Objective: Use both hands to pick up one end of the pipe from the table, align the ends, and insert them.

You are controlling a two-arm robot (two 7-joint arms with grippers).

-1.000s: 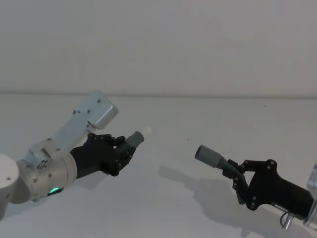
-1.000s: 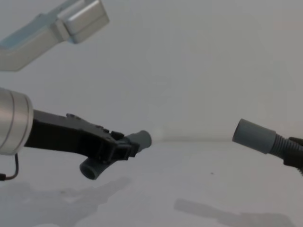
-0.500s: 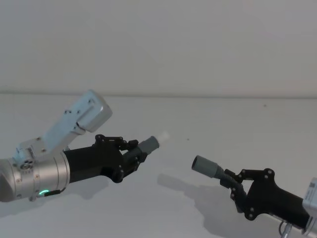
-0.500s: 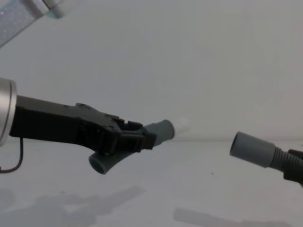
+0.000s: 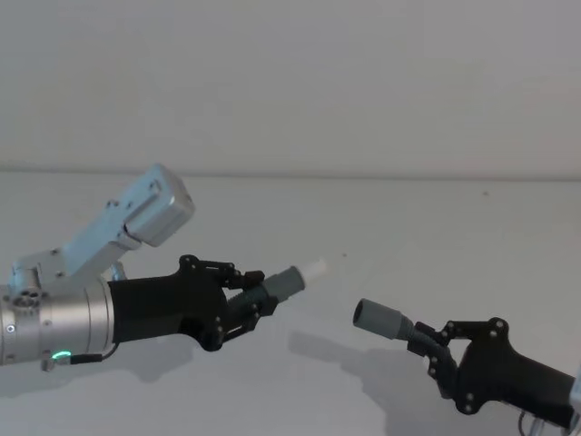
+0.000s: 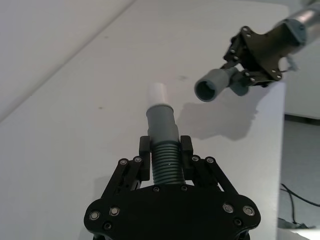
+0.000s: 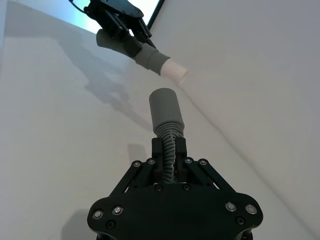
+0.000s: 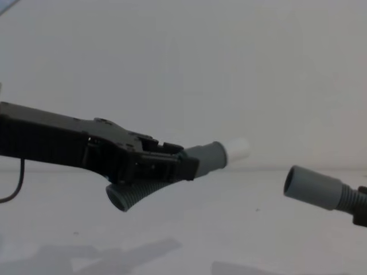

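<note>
Count: two hose pieces, two claws, both pieces are hanging clear of the bench (image 5: 436, 227).

Left claw (image 5: 257, 293), lower left of the head view, is clenching on the ribbed section of the first hose piece (image 5: 283, 282). Its grey cuff is sticking out past the claw, with the single white tip (image 5: 314, 268) pointing right and slightly up. In the chest view the piece's other open end (image 8: 117, 200) is hanging below the claw. One green light (image 5: 59, 356) is glowing on the silver wrist (image 5: 54, 318).

Right claw (image 5: 427, 341), lower right, is gripping the second hose piece (image 5: 410, 331) on its ribs, just behind the one wide open cuff (image 8: 312, 186). The cuff mouth is facing left, toward the white tip.

Tip and cuff are sitting near each other with a clear gap, not touching. In head and chest views the tip is riding a bit higher than the cuff mouth.
</note>
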